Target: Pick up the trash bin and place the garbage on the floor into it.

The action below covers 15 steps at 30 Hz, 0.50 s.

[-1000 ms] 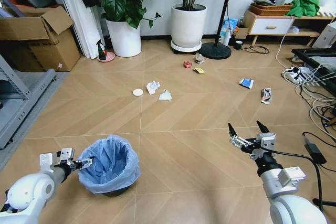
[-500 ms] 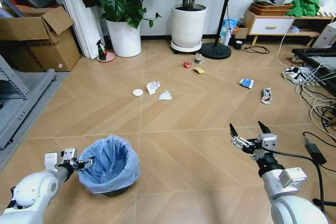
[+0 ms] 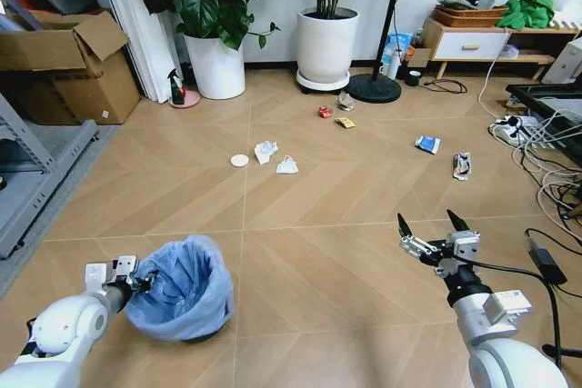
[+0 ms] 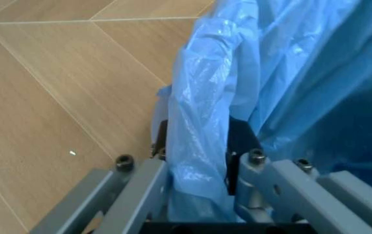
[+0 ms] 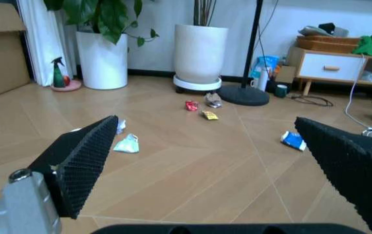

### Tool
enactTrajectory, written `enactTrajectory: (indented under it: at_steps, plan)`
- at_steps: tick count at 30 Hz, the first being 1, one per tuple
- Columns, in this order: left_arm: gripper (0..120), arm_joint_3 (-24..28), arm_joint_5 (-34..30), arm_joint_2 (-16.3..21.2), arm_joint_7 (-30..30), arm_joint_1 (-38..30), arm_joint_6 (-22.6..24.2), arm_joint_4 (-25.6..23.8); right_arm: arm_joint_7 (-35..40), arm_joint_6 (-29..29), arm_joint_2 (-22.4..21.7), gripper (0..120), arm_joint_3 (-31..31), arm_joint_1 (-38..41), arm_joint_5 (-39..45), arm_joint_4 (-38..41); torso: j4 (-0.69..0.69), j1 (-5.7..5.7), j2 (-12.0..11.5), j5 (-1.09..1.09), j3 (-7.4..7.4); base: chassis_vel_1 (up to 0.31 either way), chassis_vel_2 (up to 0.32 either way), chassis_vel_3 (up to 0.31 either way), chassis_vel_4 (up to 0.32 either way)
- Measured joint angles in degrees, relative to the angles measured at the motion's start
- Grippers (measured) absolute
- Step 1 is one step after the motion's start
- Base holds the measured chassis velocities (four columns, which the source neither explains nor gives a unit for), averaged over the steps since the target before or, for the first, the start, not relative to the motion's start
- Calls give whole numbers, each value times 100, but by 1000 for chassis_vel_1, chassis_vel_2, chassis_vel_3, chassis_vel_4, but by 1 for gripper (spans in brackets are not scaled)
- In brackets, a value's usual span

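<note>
Tilted now toward the left gripper (image 3: 138, 283), the trash bin (image 3: 177, 290) has tipped from upright while the jaws close on its bagged rim (image 4: 199, 146). Its dark base is mostly hidden under the blue liner. Beyond the bin lie two white tissues (image 3: 275, 157), one white disc (image 3: 238, 160), one red can (image 3: 325, 112), one yellow wrapper (image 3: 345, 122). Right of the bin, the right gripper (image 3: 433, 227) hovers spread wide.

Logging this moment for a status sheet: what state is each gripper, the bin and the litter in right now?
left gripper: shut on the trash bin's bagged rim.
right gripper: open, holding nothing, above the floor.
trash bin: tilted toward the left gripper, bag-lined.
crumpled white tissues: lying on the floor.
crushed red can: on the floor near the plant pot.
</note>
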Motion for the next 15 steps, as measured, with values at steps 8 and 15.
enactTrajectory:
  at_steps: [8,15]
  plan:
    - [0,-129,-6,23,31,151,6,-138,9,-17,-2,100,-37,13,-16,-9,-4,1,0,-13,1,0,0,0,0]
    - [0,-397,-85,-4,13,347,34,-418,81,-114,-28,100,-21,28,28,17,-1,1,-1,-6,2,0,0,0,0]
